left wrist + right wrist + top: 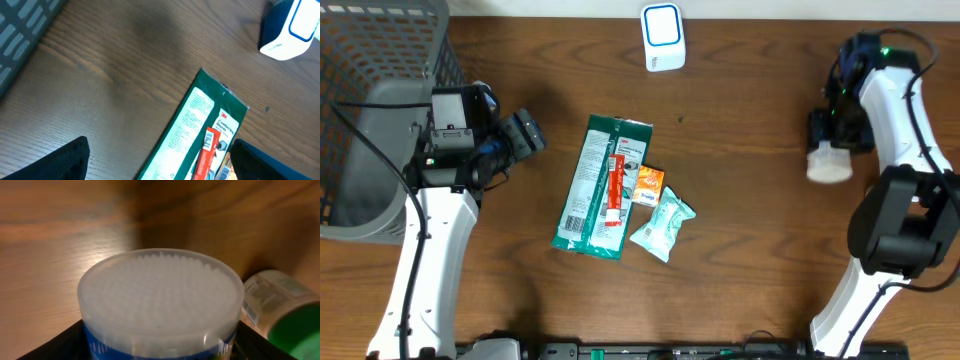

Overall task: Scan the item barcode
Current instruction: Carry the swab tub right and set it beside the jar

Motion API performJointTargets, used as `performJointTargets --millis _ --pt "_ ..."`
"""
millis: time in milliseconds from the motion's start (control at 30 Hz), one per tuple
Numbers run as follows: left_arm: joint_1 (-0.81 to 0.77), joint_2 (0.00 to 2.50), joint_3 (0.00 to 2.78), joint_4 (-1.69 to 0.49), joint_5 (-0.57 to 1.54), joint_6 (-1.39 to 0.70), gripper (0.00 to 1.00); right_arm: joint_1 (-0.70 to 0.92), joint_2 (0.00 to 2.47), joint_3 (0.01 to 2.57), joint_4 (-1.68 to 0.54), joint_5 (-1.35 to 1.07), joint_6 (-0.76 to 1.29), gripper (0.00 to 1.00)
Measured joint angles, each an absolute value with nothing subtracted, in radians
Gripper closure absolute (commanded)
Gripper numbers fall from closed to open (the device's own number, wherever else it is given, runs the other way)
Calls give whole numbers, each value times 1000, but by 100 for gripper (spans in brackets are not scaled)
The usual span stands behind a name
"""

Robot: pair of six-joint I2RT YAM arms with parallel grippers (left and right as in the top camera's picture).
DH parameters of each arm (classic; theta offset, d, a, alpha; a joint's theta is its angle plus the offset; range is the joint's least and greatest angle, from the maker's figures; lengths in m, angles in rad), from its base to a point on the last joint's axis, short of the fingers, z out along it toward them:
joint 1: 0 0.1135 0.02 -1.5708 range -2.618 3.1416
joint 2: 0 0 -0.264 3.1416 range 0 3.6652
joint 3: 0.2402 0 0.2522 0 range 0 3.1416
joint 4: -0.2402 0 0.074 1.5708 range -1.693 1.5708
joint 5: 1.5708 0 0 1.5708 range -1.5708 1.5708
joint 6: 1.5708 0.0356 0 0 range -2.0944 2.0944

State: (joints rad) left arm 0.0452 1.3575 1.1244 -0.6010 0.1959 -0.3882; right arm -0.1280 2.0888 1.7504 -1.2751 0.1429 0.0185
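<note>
Cotton swab tub is the item as far as you can judge; it sits at the table's right side, well apart from the scanner at the far edge; right gripper grips it, fingers on either side of the blue-labelled wall, clear lid facing the wrist camera; no barcode shows in any view, probably on the label side or base, so you likely have to turn it toward the scanner face. Held high on the wall, which leaves the label mostly free. A green-capped bottle lies just beside the tub, so watch for a bump on lifting. Left gripper is wide open and empty, hanging left of the green pack, likely parked out of the way. A red tube, orange packet and teal pouch lie on or against that pack mid-table, probably waiting their turn; the grey basket stands far left, maybe for scanned goods.
</note>
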Motion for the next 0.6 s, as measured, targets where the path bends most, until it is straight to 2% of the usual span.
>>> performJointTargets --millis 33,100,133,433,600 --pt "45 1357 1124 -601 196 -388 12 -128 2089 1711 -1243 159 10 30" --pt "45 1358 1124 -601 196 -388 12 -128 2089 1678 -1224 177 5 4" --pt "45 1357 1124 -601 196 -388 12 -128 2089 1665 -1211 183 4 1" --pt "45 1358 1124 -601 196 -388 12 -128 2089 1644 -1221 216 -12 1" --pt "45 1358 1124 -601 196 -388 12 -128 2089 1705 -1303 218 -12 1"
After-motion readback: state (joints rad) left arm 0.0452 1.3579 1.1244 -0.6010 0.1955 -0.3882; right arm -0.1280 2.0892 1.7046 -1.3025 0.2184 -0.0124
